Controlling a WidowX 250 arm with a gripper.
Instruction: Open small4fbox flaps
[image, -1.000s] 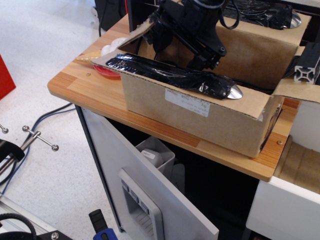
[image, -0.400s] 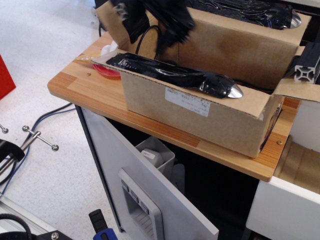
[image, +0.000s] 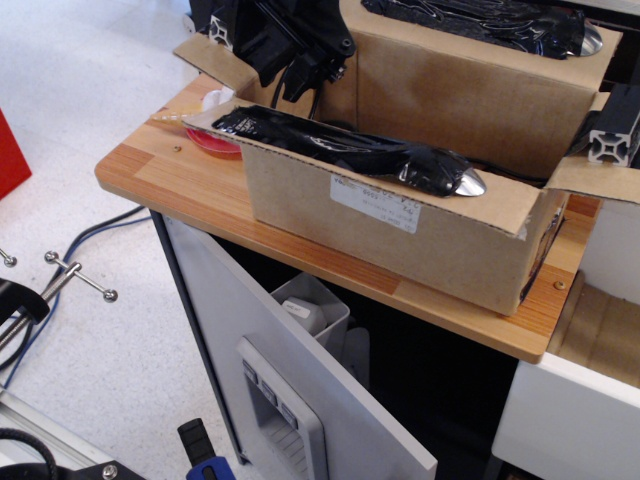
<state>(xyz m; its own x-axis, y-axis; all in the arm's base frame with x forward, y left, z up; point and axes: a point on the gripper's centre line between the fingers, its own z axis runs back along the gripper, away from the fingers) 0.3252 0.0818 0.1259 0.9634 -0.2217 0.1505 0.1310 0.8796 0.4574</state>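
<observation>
- Gripper (image: 300, 62) hangs at the small4fbox's (image: 400, 215) far left corner, right by the short flap (image: 205, 52); jaws a dark tangle, can't tell whether they're parted or pinched.
- Box sits on the wooden tabletop (image: 170, 170), top open, near long flap (image: 350, 150) lying low under glossy black film.
- Cardboard looks light and stiff; film likely slippery, so I'd take bare flap edges.

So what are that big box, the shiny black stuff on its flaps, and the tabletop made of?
The box looks like matte brown corrugated cardboard, going by its raw cut edges. The black film seems plastic: glossy, wrinkled, with a silvery tip. The tabletop looks like varnished wood, with visible grain strips.
</observation>
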